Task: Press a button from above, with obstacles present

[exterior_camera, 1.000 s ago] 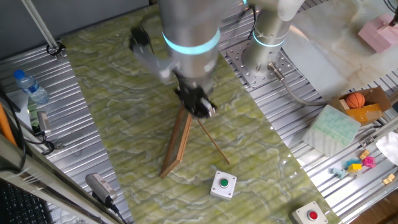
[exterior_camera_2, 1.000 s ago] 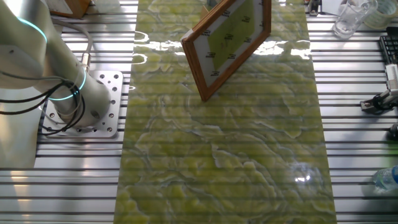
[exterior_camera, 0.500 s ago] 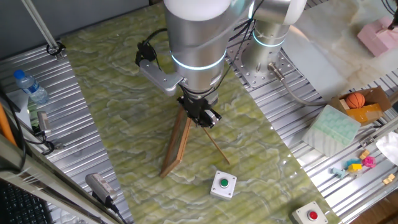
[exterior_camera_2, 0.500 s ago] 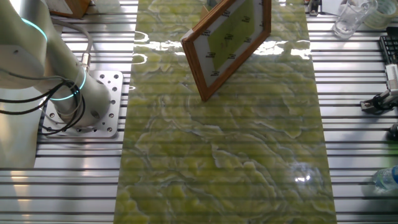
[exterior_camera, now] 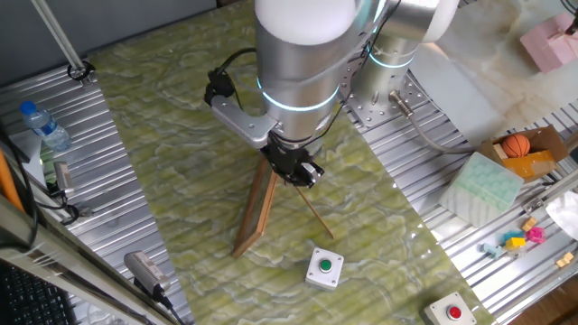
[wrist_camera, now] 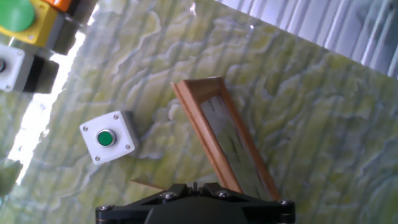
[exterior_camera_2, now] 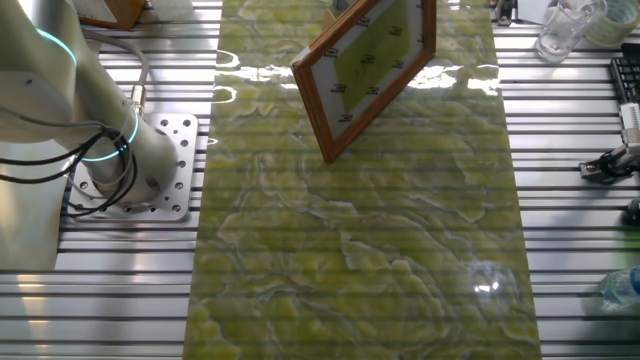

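The green button sits in a small white box [exterior_camera: 324,267] on the green marbled mat, near the front. In the hand view the box [wrist_camera: 109,137] lies left of centre. The wooden board [exterior_camera: 257,212] stands tilted on its edge, propped by a slim stick [exterior_camera: 313,214]. It also shows in the other fixed view [exterior_camera_2: 365,70] and in the hand view [wrist_camera: 224,146]. My gripper [exterior_camera: 296,169] hangs above the board's top end, well back from the button box. In the hand view my gripper [wrist_camera: 194,186] has its fingers together, holding nothing.
A white box with a red button [exterior_camera: 452,311] lies at the front right, on the mat. A yellow box with a green knob [wrist_camera: 18,18] shows in the hand view's top left corner. A water bottle [exterior_camera: 43,126] stands at the left. A box with a small basketball [exterior_camera: 516,144] is at the right.
The arm has moved only a little and the gripper is still over the board's top. The board and button box have not moved.
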Robot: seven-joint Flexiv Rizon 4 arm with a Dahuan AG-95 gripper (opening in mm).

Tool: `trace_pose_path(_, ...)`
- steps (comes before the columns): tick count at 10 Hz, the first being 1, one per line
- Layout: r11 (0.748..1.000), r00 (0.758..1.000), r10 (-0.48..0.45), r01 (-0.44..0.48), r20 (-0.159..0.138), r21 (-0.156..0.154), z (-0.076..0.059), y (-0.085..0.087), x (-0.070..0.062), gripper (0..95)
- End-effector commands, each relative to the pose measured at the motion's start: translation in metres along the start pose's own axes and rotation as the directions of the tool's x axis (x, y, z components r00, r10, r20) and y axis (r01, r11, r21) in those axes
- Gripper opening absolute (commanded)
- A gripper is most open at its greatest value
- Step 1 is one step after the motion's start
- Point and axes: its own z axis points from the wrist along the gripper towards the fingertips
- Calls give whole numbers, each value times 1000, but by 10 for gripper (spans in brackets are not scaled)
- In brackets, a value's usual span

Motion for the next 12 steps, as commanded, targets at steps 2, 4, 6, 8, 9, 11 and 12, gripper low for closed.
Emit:
trace_pose_path(2,1000,1000,-14,13,-24,-19,-1,16,-2,0)
trace_pose_path(4,1000,1000,6,-7,-22,-29,1,36,-5,0)
trace_pose_path(6,998,998,46,-47,-37,-29,6,60,-7,0)
trace_pose_path(8,998,998,59,-60,-39,-31,14,75,-8,0)
trace_pose_path(9,997,997,65,-66,-39,-32,18,81,-8,0)
trace_pose_path(11,997,996,74,-75,-39,-35,24,88,-8,0)
trace_pose_path(12,997,997,72,-73,-38,-34,31,90,-8,0)
